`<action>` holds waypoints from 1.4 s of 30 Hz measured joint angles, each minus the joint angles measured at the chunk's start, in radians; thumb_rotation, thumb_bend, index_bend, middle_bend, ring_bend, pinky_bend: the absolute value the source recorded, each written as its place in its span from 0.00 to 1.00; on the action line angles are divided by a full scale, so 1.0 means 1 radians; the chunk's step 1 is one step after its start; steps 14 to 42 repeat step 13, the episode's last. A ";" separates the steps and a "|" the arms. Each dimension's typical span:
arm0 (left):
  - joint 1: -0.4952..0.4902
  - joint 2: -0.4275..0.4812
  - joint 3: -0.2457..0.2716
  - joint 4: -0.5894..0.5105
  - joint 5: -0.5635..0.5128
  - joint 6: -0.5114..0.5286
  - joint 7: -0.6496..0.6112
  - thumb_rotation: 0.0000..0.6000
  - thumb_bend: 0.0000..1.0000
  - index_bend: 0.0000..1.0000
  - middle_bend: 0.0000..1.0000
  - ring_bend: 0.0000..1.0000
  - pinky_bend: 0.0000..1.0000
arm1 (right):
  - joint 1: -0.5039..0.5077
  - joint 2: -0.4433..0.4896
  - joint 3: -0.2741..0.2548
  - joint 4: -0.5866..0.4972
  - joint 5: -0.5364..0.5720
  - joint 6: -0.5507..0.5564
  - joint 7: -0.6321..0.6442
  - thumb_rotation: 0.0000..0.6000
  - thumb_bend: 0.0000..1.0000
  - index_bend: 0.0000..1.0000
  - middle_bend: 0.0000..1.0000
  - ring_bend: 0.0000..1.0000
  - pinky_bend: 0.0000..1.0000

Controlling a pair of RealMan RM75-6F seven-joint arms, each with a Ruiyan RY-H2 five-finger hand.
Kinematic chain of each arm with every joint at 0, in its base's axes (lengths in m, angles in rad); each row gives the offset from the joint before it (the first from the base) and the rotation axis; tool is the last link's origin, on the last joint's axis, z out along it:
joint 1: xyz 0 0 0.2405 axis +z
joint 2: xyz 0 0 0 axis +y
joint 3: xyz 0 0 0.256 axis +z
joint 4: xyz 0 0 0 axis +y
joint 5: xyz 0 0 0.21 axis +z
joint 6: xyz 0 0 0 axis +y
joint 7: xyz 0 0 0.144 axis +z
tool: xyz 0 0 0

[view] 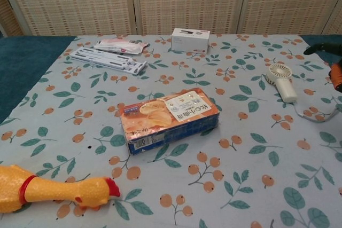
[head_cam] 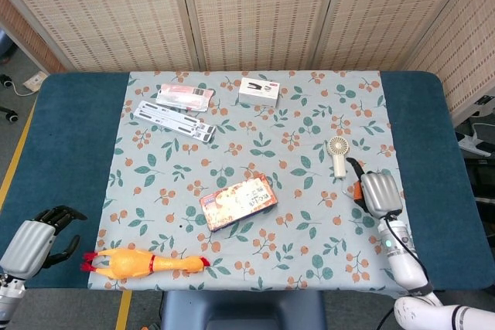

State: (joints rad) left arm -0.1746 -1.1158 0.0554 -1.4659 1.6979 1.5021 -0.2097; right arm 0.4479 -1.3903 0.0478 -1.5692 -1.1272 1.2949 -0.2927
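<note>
Left hand (head_cam: 35, 239): released, fingers loosely bent, thumb apart, nothing in it. We see it at the near left edge of the counter (head_cam: 69, 137), off the floral cloth (head_cam: 309, 260).
Rubber chicken (head_cam: 143, 262): lies flat along the near edge of the cloth, just beside the left hand but not touching it, head pointing right.
Chicken handling: we judge it light, soft and squashy, a bit grippy. Best held round the mid-body; the neck would bend.
Back left: white folding stand (head_cam: 174, 120) with a pink packet (head_cam: 184, 97) just behind it.
Centre: orange biscuit box (head_cam: 238, 202), lying flat and skewed on the cloth.
Back centre: small white box (head_cam: 259, 90).
Handheld fan (head_cam: 338, 154): flat on the right side of the cloth, round head away from us, handle towards the near edge; thin cord loop (view: 320, 113) lies to its right.
Fan handling: we judge it light, stiff smooth plastic, with a grille that won't like squeezing. Wrap the handle, not the head.
Right hand (head_cam: 379, 191): back up, near the fan's handle end but apart from it. Something orange shows under the hand; we cannot tell whether it is clenched, released or grasping anything.
</note>
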 measured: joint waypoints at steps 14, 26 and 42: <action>0.003 -0.010 -0.007 -0.014 -0.020 -0.010 0.052 1.00 0.45 0.35 0.35 0.26 0.37 | -0.243 -0.035 -0.122 0.259 -0.339 0.333 0.186 1.00 0.27 0.14 0.26 0.12 0.35; 0.003 -0.010 -0.007 -0.014 -0.020 -0.010 0.052 1.00 0.45 0.35 0.35 0.26 0.37 | -0.243 -0.035 -0.122 0.259 -0.339 0.333 0.186 1.00 0.27 0.14 0.26 0.12 0.35; 0.003 -0.010 -0.007 -0.014 -0.020 -0.010 0.052 1.00 0.45 0.35 0.35 0.26 0.37 | -0.243 -0.035 -0.122 0.259 -0.339 0.333 0.186 1.00 0.27 0.14 0.26 0.12 0.35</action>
